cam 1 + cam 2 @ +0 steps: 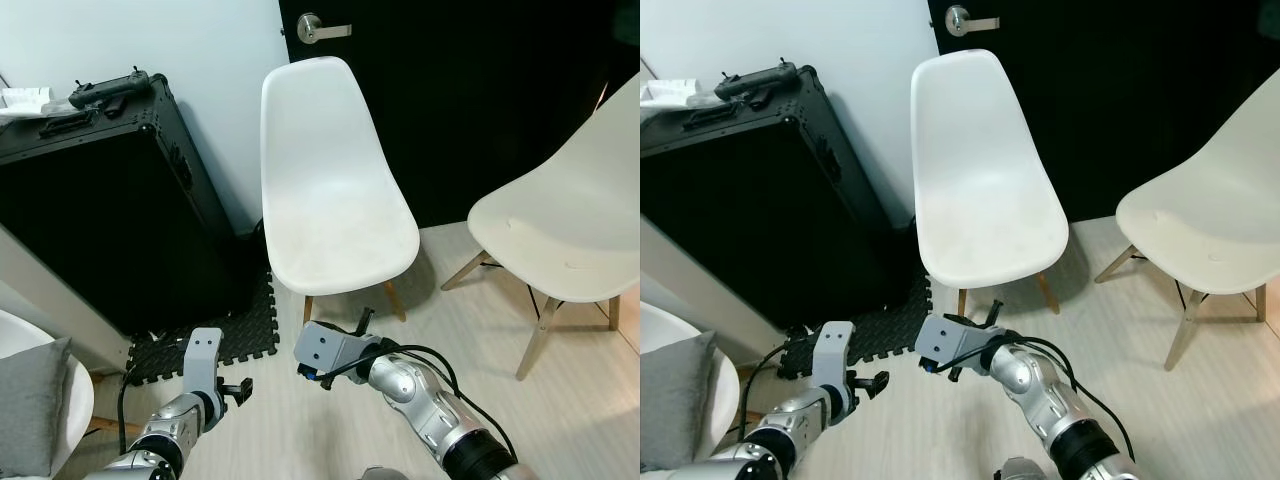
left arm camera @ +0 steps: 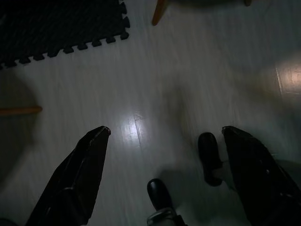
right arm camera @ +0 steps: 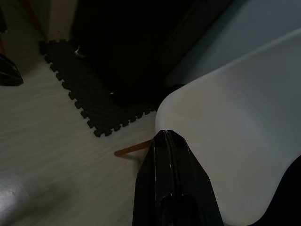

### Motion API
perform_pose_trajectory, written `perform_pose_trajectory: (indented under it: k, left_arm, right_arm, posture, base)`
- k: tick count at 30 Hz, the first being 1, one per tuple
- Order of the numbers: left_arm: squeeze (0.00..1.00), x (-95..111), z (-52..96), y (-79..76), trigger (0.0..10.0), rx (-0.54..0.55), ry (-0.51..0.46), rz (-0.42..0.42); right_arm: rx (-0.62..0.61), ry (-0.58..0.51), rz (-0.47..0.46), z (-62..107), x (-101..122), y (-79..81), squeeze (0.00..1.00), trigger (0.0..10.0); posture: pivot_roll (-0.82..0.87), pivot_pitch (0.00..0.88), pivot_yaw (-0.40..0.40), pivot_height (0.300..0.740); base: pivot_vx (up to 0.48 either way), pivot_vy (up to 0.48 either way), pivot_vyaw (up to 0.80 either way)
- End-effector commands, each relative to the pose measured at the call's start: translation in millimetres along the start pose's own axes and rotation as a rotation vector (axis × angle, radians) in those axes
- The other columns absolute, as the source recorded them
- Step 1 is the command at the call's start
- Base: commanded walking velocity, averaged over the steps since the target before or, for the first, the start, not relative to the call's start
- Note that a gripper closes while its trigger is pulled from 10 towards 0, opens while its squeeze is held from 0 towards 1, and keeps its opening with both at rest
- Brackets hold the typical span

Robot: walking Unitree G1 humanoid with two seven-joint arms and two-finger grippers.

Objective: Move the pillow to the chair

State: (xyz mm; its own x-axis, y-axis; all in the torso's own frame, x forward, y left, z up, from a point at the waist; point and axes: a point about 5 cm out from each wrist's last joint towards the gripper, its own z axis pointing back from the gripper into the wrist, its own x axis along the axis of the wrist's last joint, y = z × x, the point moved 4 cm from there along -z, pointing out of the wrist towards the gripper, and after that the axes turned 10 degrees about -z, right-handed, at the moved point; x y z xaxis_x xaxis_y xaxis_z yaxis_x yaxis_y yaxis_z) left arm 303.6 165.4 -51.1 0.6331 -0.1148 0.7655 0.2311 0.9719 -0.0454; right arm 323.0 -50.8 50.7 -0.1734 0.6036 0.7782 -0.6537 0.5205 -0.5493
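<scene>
While the left gripper [image 2: 164, 141] gapes wide and empty, the right gripper [image 3: 171, 141] is pinched closed

Both eye views look from head height forward and steeply down at a pale floor [image 1: 560, 420], taking in a white chair [image 1: 335, 190] straight ahead, a second white chair [image 1: 570, 215] to the right, a black case [image 1: 100, 215] to the left and a dark door [image 1: 470, 90] behind. They share nearly the whole scene, the right eye set slightly to one side. The left wrist view faces obliquely down at the floor from low height, between its spread fingers [image 2: 77, 176], catching the foam mat [image 2: 56, 28] edge. The right wrist view looks along its closed fingers [image 3: 171, 174], close to the near chair's seat edge [image 3: 235, 136], with the mat [image 3: 94, 101] and case beyond.
</scene>
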Motion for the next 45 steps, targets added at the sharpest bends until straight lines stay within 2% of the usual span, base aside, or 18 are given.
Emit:
perform_pose_trajectory:
  k: [1,17,20,22,24,25,26,28,31,34,45]
  left_arm:
    - [0.00,-11.2,5.1,11.8,10.0,0.025,0.031,0.010]
    - [0.00,-11.6,5.8,12.5,10.0,0.020,0.028,0.020]
    - [0.00,-11.2,5.3,11.8,10.0,0.024,0.028,0.018]
    - [0.00,-10.6,5.0,11.6,10.0,0.026,0.027,0.015]
    - [0.00,-7.8,4.0,11.2,10.0,0.047,0.013,0.018]
    - [0.00,-7.8,4.0,11.2,10.0,0.047,0.013,0.018]
    - [0.00,-4.9,3.5,11.7,10.0,0.067,-0.007,0.041]
    - [0.00,-3.9,3.4,12.3,10.0,0.077,-0.016,0.059]
    - [0.00,-0.8,3.2,14.2,10.0,0.106,-0.039,0.111]
    - [0.00,0.8,3.1,14.6,10.0,0.116,-0.056,0.143]
    - [0.00,8.3,0.8,10.6,10.0,0.096,-0.068,0.133]
  right_arm:
    - [0.023,-0.014,-0.006,-1.4,6.1,9.0,0.00,10.0]
    - [0.029,-0.009,-0.010,1.0,7.4,11.6,0.00,10.0]
    - [0.035,0.004,-0.013,0.7,4.1,11.1,0.00,10.0]
    - [0.038,0.012,-0.010,0.5,2.7,10.6,0.00,10.0]
    - [0.037,0.021,-0.017,0.9,-2.6,6.8,0.00,10.0]
    - [0.037,0.021,-0.017,0.9,-2.6,6.8,0.00,10.0]
    - [0.038,0.029,-0.012,1.0,-6.1,3.2,0.00,10.0]
    - [0.049,0.040,-0.003,0.7,-8.2,2.3,0.00,10.0]
    - [0.075,0.068,0.007,-1.4,-13.4,-1.4,0.00,10.0]
    - [0.068,0.066,0.012,-2.4,-14.0,-6.5,0.00,10.0]
    - [0.054,0.036,-0.014,-4.4,-11.3,-12.1,0.00,10.0]
  posture:
    - [-0.32,0.147,0.182,0.710]
    - [-0.32,0.157,0.174,0.710]
    - [-0.30,0.142,0.130,0.710]
    - [-0.30,0.142,0.130,0.710]
    - [-0.26,0.102,0.053,0.710]
    - [-0.26,0.102,0.053,0.710]
    - [-0.25,0.084,0.015,0.710]
    - [-0.25,0.079,0.006,0.710]
    - [-0.23,0.050,-0.050,0.710]
    - [-0.23,0.040,-0.049,0.710]
    - [-0.27,0.061,-0.014,0.710]
  base:
    - [0.000,0.000,0.00]
    - [0.000,0.000,0.00]
    - [0.000,0.000,0.00]
    - [0.000,0.000,0.00]
    - [0.000,0.000,0.00]
    - [0.000,0.000,0.00]
    - [0.000,0.000,0.00]
    - [0.000,0.000,0.00]
    - [0.000,0.000,0.00]
    - [0.000,0.000,0.00]
    - [0.000,0.000,0.00]
